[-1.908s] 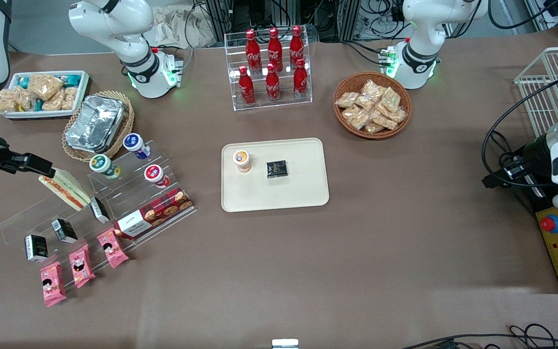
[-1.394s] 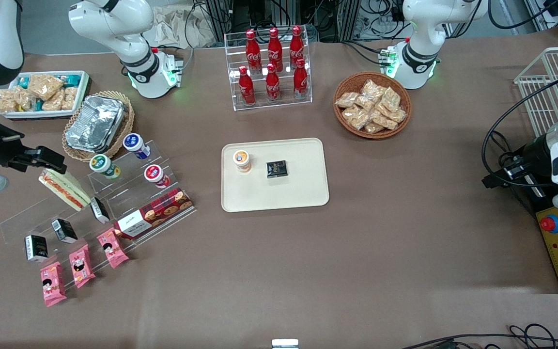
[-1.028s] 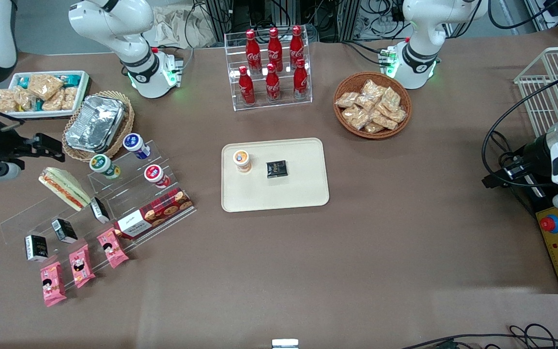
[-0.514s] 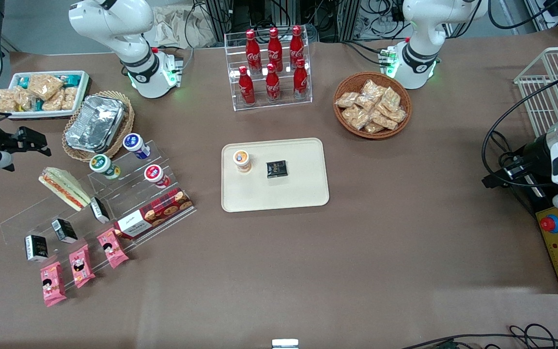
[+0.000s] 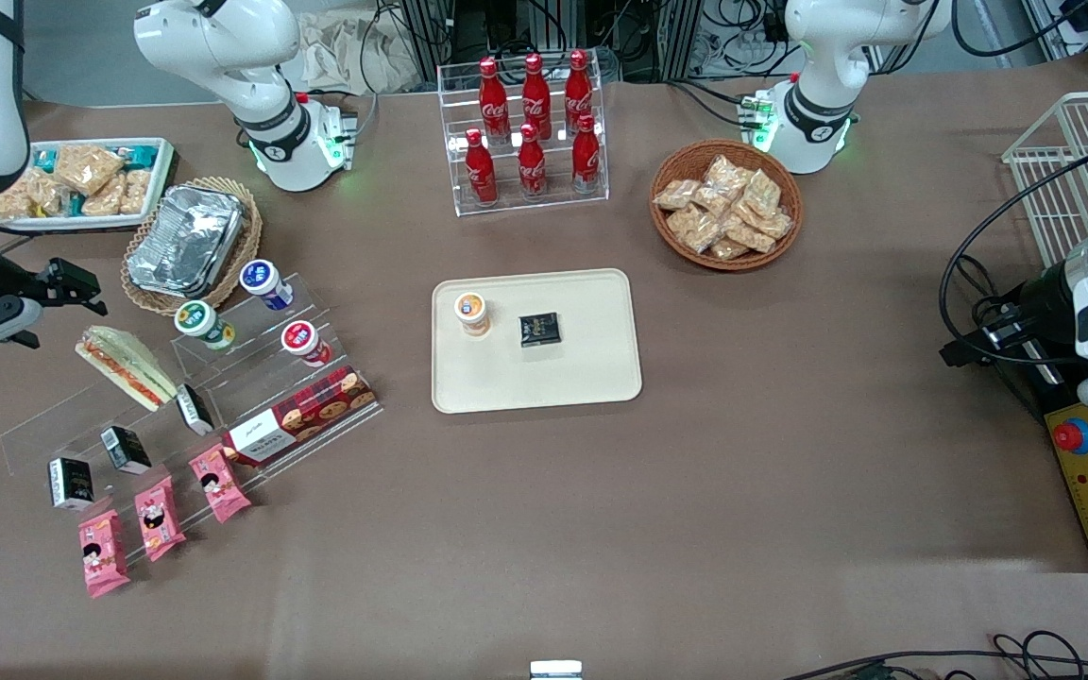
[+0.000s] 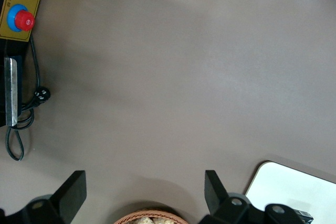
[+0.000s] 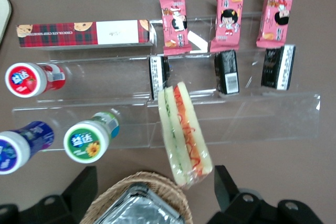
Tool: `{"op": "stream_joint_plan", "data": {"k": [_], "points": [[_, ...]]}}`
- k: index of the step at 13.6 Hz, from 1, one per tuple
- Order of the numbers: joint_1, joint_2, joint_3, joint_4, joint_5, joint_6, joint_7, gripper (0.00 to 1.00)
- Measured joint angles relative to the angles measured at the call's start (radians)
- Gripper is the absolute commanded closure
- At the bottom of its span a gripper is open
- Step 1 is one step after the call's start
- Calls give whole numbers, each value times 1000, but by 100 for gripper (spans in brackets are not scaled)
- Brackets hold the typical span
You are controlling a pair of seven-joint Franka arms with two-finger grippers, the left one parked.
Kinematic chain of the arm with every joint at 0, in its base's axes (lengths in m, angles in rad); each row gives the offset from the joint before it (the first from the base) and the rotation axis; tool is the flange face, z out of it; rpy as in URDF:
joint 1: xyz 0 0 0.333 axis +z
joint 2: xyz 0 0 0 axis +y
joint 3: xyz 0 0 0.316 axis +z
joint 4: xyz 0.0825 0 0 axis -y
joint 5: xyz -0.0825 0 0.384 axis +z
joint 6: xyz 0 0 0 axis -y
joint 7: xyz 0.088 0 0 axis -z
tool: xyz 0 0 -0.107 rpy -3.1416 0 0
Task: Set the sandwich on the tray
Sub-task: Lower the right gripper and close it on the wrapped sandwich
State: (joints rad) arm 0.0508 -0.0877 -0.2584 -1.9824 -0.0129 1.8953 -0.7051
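Pink snack packets [image 5: 153, 516] lie nearest the front camera, at the foot of a clear stepped rack [image 5: 251, 373] toward the working arm's end of the table. On the rack, farther from the camera: small black boxes [image 5: 71, 482], a red biscuit box [image 5: 300, 416], then the sandwich [image 5: 125, 365], lying on an upper step beside three capped cups [image 5: 260, 283]. Tray [image 5: 601, 331], mid-table and well apart from the sandwich, carries an orange-lidded cup [image 5: 471, 313] and a dark packet [image 5: 539, 329]. Gripper [image 5: 72, 286] hovers above the table, farther from the camera than the sandwich and near it, beside a basket holding a foil container [image 5: 187, 240]; fingers [image 7: 223, 182] spread wide, grasping nothing, the sandwich's [image 7: 184, 132] end between them in the wrist view.
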Motion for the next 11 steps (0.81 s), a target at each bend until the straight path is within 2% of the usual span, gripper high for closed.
{"op": "stream_joint_plan", "data": {"k": [7,11], "points": [[-1,90,-68,-89,15,162,-179,1],[0,117,-72,-156,17,219,-191,4]]}}
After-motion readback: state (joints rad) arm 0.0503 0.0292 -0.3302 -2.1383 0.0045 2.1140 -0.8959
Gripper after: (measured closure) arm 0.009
